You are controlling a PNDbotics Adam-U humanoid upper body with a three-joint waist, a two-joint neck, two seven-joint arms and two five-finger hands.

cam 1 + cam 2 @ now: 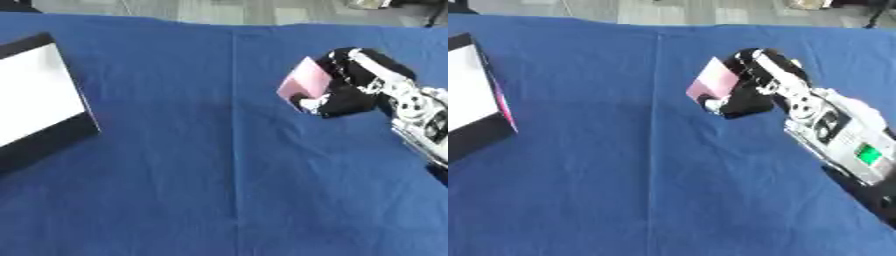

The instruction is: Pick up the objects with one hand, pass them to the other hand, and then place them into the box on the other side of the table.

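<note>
Here pink block [305, 79] in right robot hand [348, 85]

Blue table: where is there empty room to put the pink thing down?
Bare blue cloth fills the middle and front, between the box on the left and the right hand holding the pink object. Only those two edges are occupied.

The right hand [750, 92] is black, its silver-white forearm [833, 132] bearing a small green patch [869, 154].
</note>
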